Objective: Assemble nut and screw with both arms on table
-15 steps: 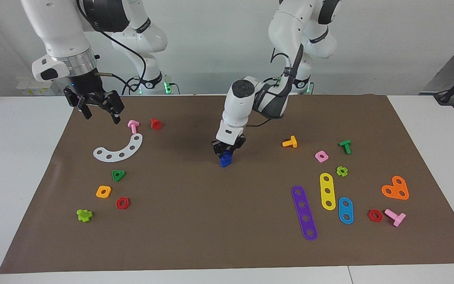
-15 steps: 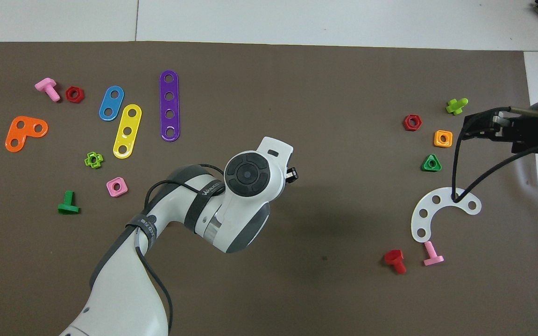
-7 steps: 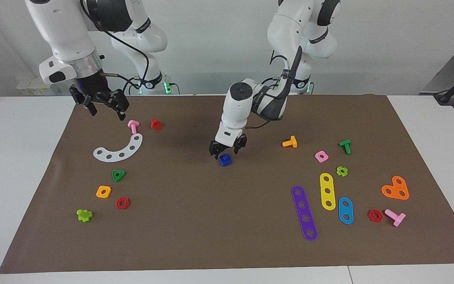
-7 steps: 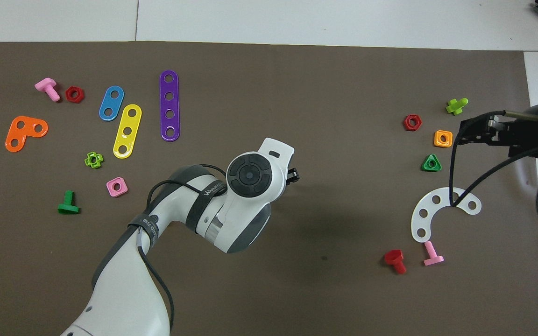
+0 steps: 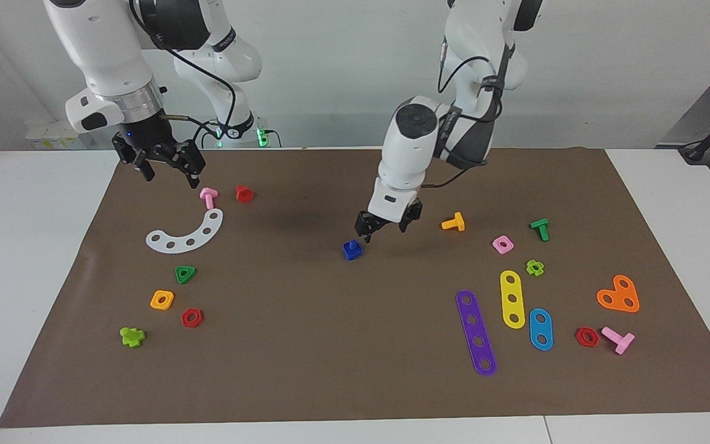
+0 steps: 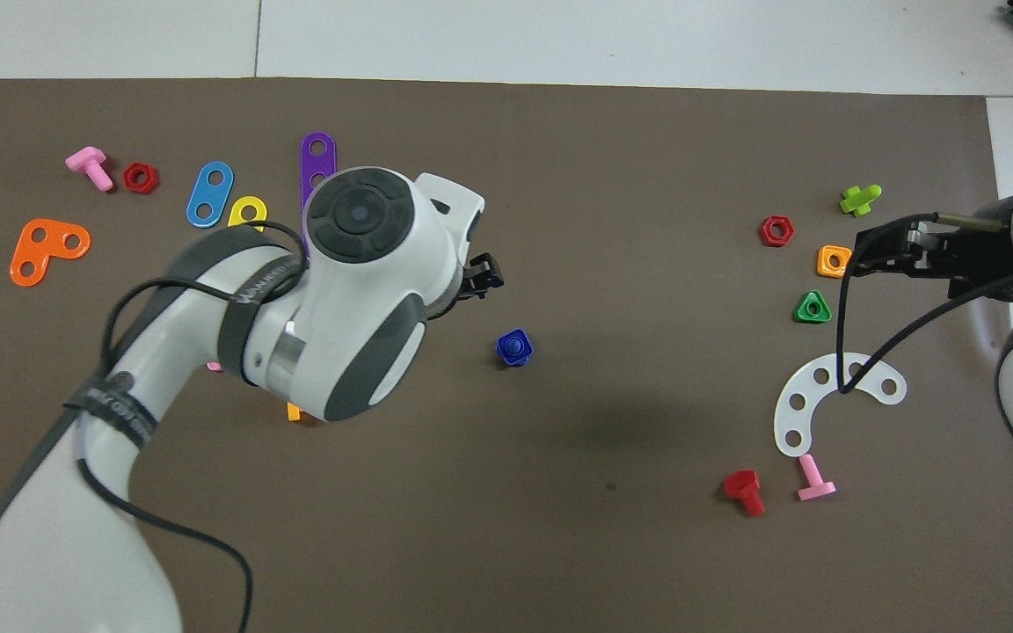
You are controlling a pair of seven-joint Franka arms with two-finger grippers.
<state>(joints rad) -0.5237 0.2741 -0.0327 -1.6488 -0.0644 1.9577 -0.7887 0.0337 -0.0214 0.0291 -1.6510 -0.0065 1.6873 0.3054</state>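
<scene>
The blue square nut [image 5: 352, 249] lies on the brown mat [image 5: 306, 345] near the table's middle. A dark-blue round piece stands in its centre hole, seen in the overhead view [image 6: 514, 347]; I take it for the screw, and its triangular head is hidden. My left gripper [image 5: 384, 229] is open and empty, raised just beside the nut toward the left arm's end; its tip shows in the overhead view [image 6: 482, 277]. My right gripper [image 5: 169, 174] is open and empty, up over the mat's corner at the right arm's end, also in the overhead view [image 6: 863, 253].
At the right arm's end lie a white curved strip [image 5: 185, 233], a pink screw [image 5: 208, 196], a red screw [image 5: 244, 193], a green triangular nut [image 5: 185, 274] and an orange square nut [image 5: 162, 300]. At the left arm's end lie an orange screw [image 5: 453, 222], a pink nut [image 5: 503, 244] and coloured strips [image 5: 476, 333].
My left gripper opened, let go of the blue piece, rose and drew away toward the left arm's end. The blue piece stays on the mat. My right gripper shifted a little.
</scene>
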